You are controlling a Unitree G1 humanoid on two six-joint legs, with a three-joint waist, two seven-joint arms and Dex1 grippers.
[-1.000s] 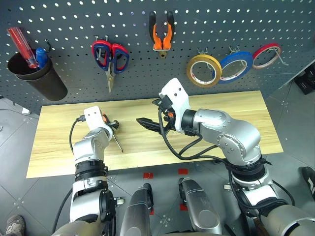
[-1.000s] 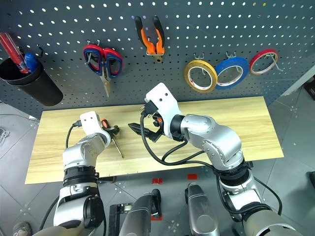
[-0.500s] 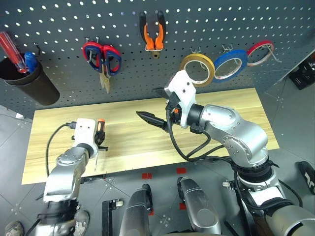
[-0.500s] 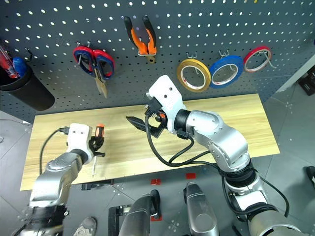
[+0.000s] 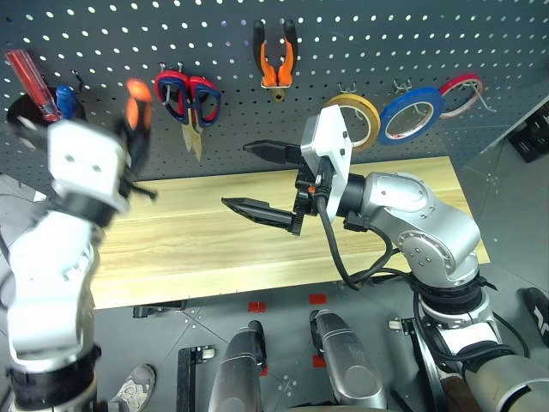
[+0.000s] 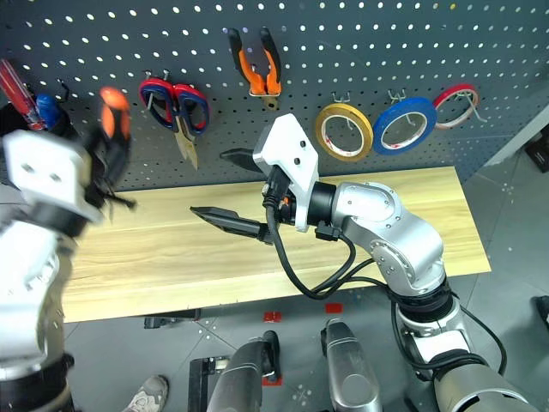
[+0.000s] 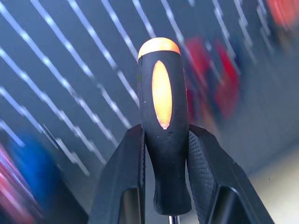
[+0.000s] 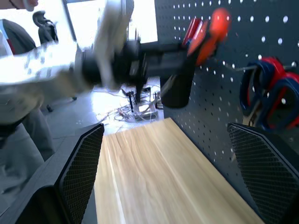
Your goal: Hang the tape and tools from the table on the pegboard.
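The left pincer (image 5: 130,129) is clamped on the black-and-orange screwdriver (image 5: 137,101), handle end up, in front of the pegboard (image 5: 360,43) between the black cup (image 5: 17,112) and the red-and-blue scissors (image 5: 190,94). The right pincer (image 5: 262,178) hangs wide and empty over the counter (image 5: 214,240), below the pliers (image 5: 275,53).

The step in hand looks like the screwdriver's turn to go up, probably the last one, since the counter carries no other tool. The next move likely calls for carrying it toward the cup, or a free hook beside it, and turning it shaft down before letting go; which spot is meant I cannot tell.

On the pegboard, counted: one pair of pliers, one pair of scissors, three rolls of tape to the right of the pliers: yellow (image 5: 356,120), blue (image 5: 413,113), red (image 5: 463,93). The cup holds one red-handled screwdriver (image 5: 33,81) and something blue.
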